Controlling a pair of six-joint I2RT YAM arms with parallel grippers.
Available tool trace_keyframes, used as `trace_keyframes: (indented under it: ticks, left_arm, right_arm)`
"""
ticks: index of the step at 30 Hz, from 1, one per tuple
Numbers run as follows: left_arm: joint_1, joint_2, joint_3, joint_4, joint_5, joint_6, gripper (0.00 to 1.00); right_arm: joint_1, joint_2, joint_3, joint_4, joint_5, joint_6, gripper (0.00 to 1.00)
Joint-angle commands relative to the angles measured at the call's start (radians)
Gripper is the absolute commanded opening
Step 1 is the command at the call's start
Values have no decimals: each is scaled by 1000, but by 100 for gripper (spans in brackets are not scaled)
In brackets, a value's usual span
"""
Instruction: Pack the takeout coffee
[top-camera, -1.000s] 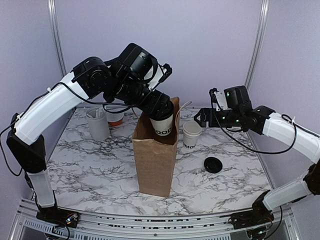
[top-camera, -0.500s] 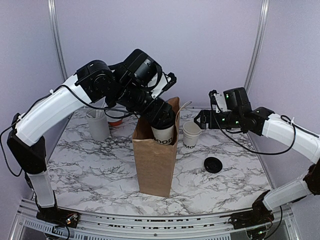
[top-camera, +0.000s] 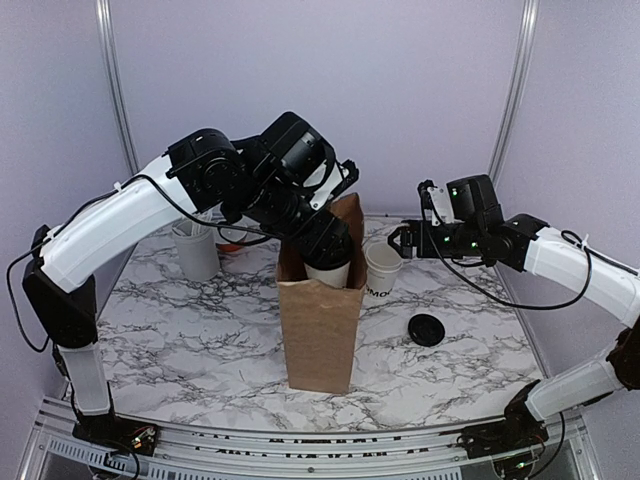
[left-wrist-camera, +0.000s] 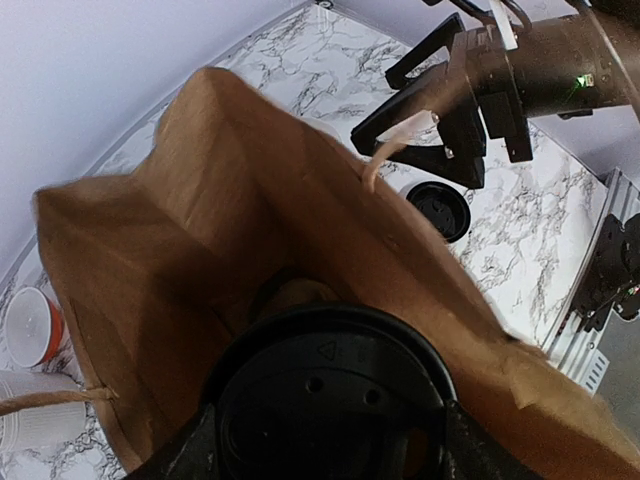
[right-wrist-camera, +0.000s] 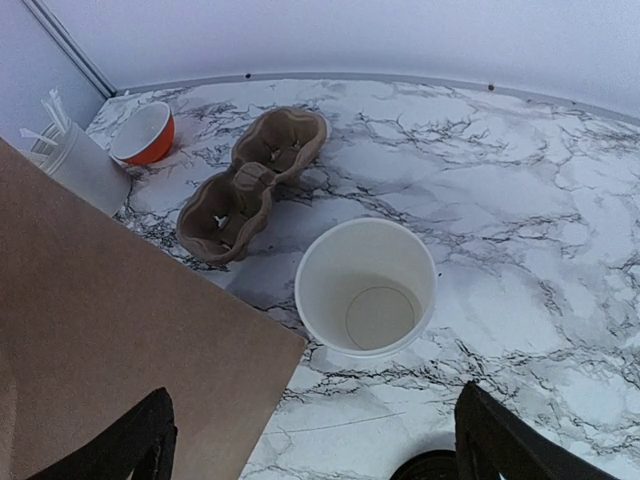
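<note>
- Your left gripper (top-camera: 325, 252) grasps small white paper cup with round black plastic lid (left-wrist-camera: 325, 405), 1 finger on each side of lid. I judge this is to hold drink upright.
- Cup is between jaws, half inside mouth of tall brown paper bag (top-camera: 320, 335), not yet at bottom.
- Your right gripper (top-camera: 400, 240) is spread wide and empty, just beside bag.
- Under right jaws: lidless white paper cup (right-wrist-camera: 366, 290), loose black plastic lid (top-camera: 427, 329).
- Bag mouth is narrow. Mind rim and beige paper handle (left-wrist-camera: 385, 155).

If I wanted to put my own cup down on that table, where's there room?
The widest bare tabletop lies left of the paper bag, in front of the utensil holder. A smaller patch sits between the bag and the loose black lid. The back is crowded: orange bowl, cardboard carrier, lidless cup.
</note>
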Motion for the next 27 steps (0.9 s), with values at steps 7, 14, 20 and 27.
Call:
trace_keyframes:
  ticks: [7,14,20,27]
  left_arm:
    - [-3,-24,10,-28,25,-26,56]
    - [-4,24,26,-28,35,-23,56]
    - [-3,58,12,-29,31,-19,56]
    - [-3,73,-11,-28,22,-8,56]
  right_arm:
    - [-7,-8,9,19,-10,-4,94]
    - [-7,-10,9,23,-19,1,94]
    - [-8,-15,5,18,-16,1,94]
    - [-7,-17,0,21,-16,4,94]
